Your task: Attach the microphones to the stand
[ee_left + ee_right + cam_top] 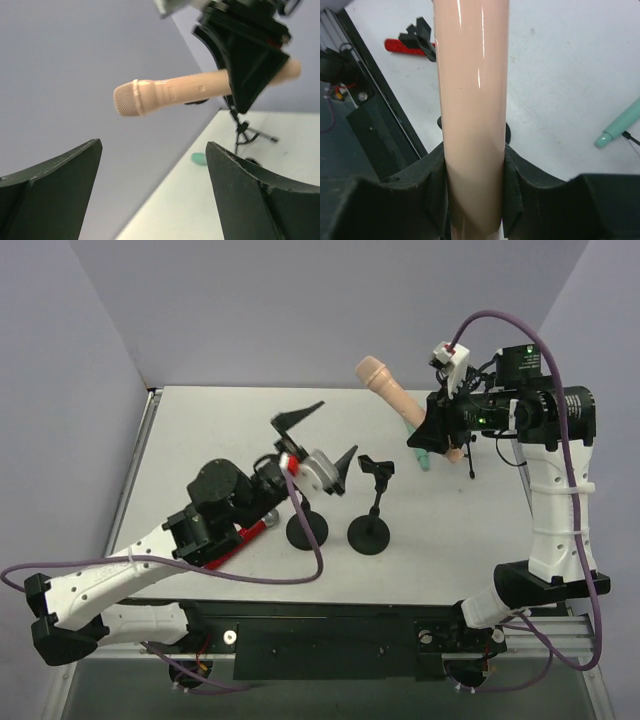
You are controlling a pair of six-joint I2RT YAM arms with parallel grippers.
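Observation:
My right gripper [437,428] is shut on the pale peach-pink microphone [386,386] and holds it above the table's back right, head pointing back-left. In the right wrist view the fingers [431,172] clamp its shaft [472,100]. The teal-green microphone [422,459] lies on the table just below that gripper, and it shows in the right wrist view [620,127]. The glittery red microphone [246,534] lies under my left arm. My left gripper [320,438] is open and empty, raised over the table's middle. Its view shows the peach microphone [170,92].
Two black round-base stands [307,530] [370,534] are on the table near the front middle, the right one with a clip [378,468] on top. A thin tripod stand [244,132] is behind the right gripper. Lilac walls enclose the table.

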